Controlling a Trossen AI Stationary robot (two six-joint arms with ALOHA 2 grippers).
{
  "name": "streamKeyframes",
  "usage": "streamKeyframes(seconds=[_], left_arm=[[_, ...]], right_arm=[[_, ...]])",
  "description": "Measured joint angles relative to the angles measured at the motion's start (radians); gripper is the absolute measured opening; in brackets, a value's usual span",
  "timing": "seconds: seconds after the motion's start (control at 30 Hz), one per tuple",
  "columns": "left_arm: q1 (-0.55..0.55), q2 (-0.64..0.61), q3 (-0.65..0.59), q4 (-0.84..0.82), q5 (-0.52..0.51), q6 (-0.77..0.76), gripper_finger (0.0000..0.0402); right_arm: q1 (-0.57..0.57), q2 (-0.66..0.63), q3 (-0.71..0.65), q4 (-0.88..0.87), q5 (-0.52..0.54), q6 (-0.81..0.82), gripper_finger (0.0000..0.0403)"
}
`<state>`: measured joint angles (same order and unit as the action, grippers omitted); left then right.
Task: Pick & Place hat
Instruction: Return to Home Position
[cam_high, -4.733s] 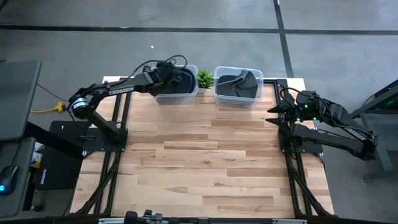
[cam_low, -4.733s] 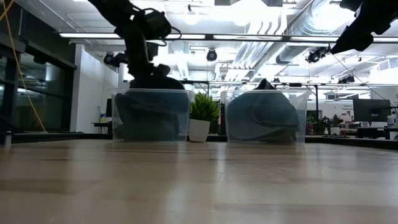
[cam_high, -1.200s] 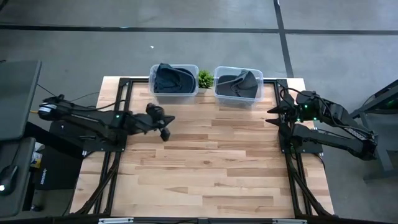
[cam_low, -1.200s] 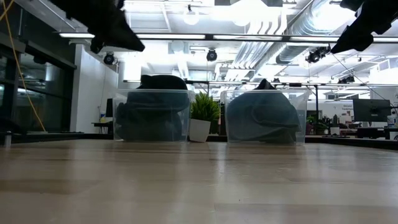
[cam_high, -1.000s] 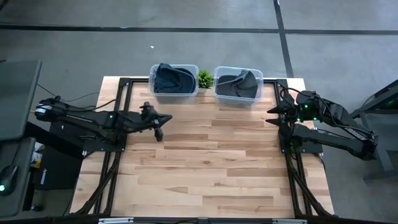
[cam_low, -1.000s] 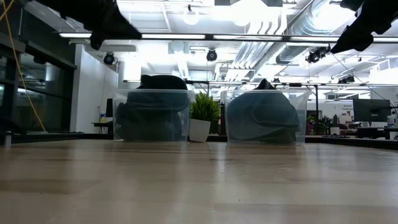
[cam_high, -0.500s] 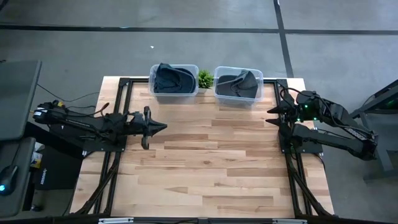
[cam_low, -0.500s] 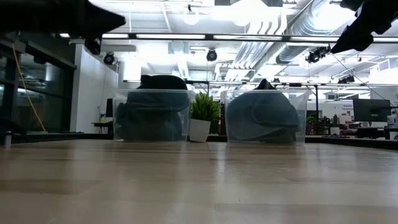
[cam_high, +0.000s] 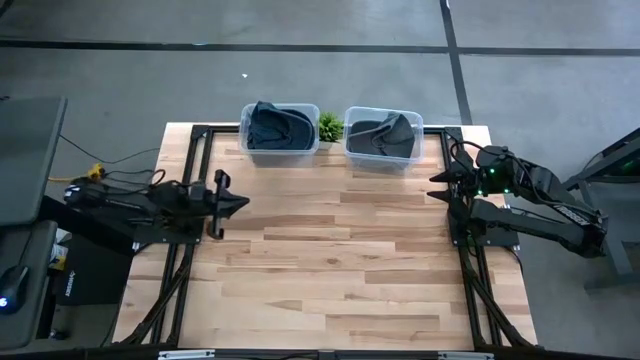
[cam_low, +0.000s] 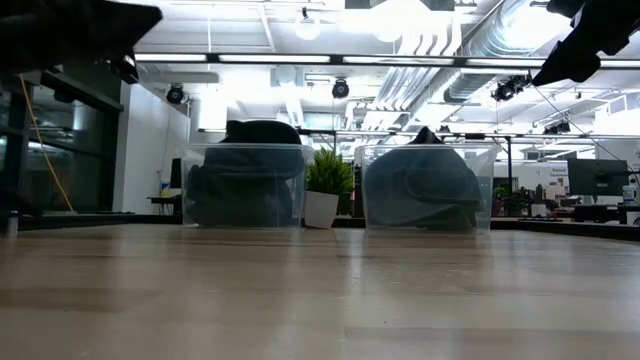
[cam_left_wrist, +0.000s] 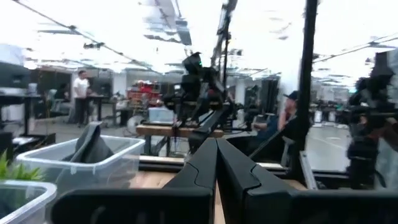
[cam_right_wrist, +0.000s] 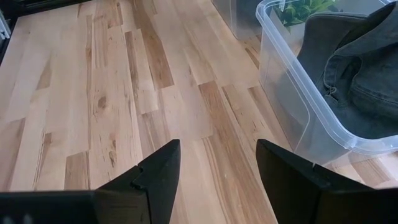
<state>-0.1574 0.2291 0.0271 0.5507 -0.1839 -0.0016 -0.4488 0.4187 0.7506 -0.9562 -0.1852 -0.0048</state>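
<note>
Two dark hats lie in clear bins at the table's far edge. One hat (cam_high: 277, 126) fills the left bin (cam_high: 248, 148) and bulges above its rim (cam_low: 262, 130). The other hat (cam_high: 385, 133) sits in the right bin (cam_high: 408, 160), seen close in the right wrist view (cam_right_wrist: 354, 68). My left gripper (cam_high: 245, 199) hangs shut and empty over the table's left edge, pointing right (cam_left_wrist: 216, 142). My right gripper (cam_high: 432, 186) waits open at the right edge, beside the right bin (cam_right_wrist: 217, 163).
A small potted plant (cam_high: 329, 126) stands between the two bins (cam_low: 325, 190). The wooden table (cam_high: 330, 260) stretches bare from the bins to the near edge. Black frame rails (cam_high: 195, 160) run along both sides. A person (cam_left_wrist: 81, 93) stands far off in the room.
My left arm has drawn back toward the table's left edge, its gripper sliding from the left bin to just right of the left frame rail and levelling out to point right. Both hats have stayed in their bins.
</note>
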Motion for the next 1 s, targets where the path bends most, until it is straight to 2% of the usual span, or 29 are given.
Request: streamKeyframes(seconds=[0.23, 0.37, 0.77, 1.0], left_arm=[[0.000, -0.159, -0.001, -0.214, 0.020, 0.008, 0.0000], [0.000, -0.228, -0.002, -0.362, -0.004, 0.008, 0.0000], [0.000, -0.223, -0.004, -0.492, -0.082, 0.024, 0.0000], [0.000, -0.223, -0.005, -0.521, -0.072, 0.067, 0.0000]], right_arm=[[0.000, 0.000, 0.000, 0.000, 0.000, 0.000, 0.0206], [0.000, 0.000, 0.000, 0.000, -0.003, 0.000, 0.0205], [0.000, 0.000, 0.000, 0.001, -0.005, -0.003, 0.0205], [0.000, 0.000, 0.000, 0.001, -0.005, -0.003, 0.0205]])
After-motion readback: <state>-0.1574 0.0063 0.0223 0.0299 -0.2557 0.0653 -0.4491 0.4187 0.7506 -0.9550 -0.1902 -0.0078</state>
